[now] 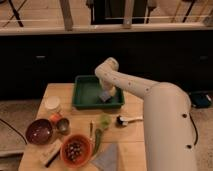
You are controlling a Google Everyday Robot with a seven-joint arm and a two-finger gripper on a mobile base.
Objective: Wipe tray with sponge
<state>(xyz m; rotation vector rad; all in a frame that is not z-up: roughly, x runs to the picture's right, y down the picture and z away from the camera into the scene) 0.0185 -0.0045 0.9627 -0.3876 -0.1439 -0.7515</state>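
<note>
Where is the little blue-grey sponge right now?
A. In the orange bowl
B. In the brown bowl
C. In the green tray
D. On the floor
C: the sponge sits inside the green tray, near its right end, with the robot's hand reaching down right at it.
</note>
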